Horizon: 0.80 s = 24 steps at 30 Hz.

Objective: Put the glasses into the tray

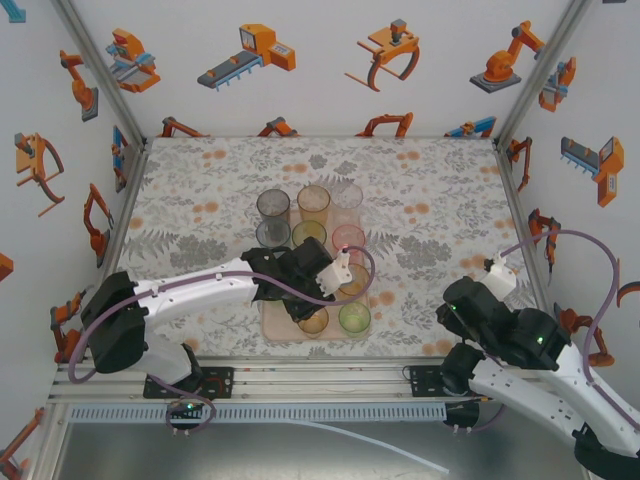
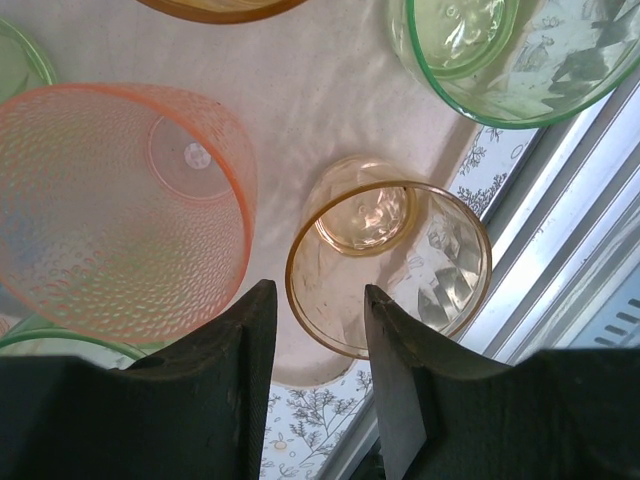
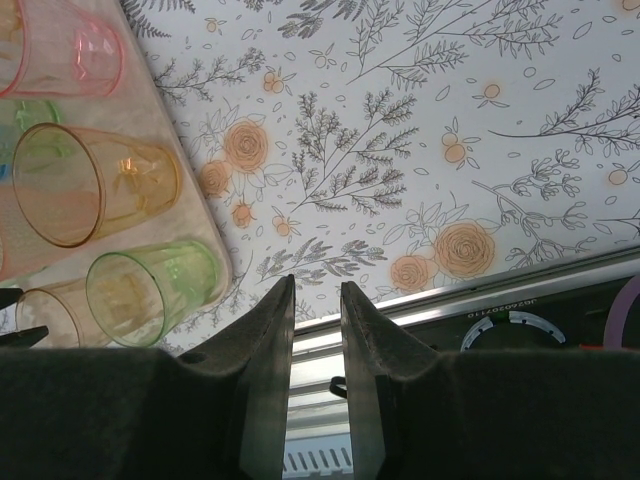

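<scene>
Amber plastic fills the gap at my left gripper (image 2: 318, 290): the jaws stand part open astride one wall of the amber glass (image 2: 430, 250), and I judge they pinch nothing. That glass stands upright in the tray (image 2: 300, 110), by its near edge. To release cleanly I should widen slightly, then lift straight up, so neither pad tips it into the pink-orange glass (image 2: 110, 200) just beside it.

- I see the table (image 1: 200, 195) covered all over by a floral cloth (image 3: 420, 150) with grey leaves and orange blossoms.
- The pale-pink tray (image 1: 278, 328) lies flat on the cloth, mid-table, one short end close to the near edge.
- On my right wrist view, the tray's (image 3: 150, 95) rounded corner sits near the metal rail (image 3: 450, 290).
</scene>
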Motion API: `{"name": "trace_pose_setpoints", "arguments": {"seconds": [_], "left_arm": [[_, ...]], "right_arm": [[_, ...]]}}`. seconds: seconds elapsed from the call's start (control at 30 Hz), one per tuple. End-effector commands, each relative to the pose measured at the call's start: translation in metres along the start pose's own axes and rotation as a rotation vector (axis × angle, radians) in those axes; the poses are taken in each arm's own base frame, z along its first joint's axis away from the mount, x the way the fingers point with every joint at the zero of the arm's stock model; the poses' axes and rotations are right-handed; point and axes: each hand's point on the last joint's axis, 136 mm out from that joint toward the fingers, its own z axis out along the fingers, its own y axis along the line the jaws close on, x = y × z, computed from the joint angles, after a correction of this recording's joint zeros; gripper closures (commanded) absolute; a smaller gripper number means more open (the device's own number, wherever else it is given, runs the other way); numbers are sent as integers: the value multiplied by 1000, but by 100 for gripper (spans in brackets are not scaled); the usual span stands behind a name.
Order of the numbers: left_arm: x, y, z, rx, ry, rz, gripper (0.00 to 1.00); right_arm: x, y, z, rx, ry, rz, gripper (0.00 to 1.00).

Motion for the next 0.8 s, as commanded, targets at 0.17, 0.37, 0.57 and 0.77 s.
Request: {"name": "trace_pose_setpoints", "arguments": {"seconds": [0.17,0.37,0.57,0.77], "left_arm": [[-8,-8,-21,34,-26,15,58],[-8,-9,-26,35,-24,21,58],[0,-10,-29,37,4,29,57],[5,-10,-36,34,14,30,57]], "right_arm": [[-1,-9,2,32,-22,15,72],[-1,-10,2,30,-25,17,72],[-2,-10,1,29,-27,18,72],[-2,-10,1,30,-28,18,72]]}}
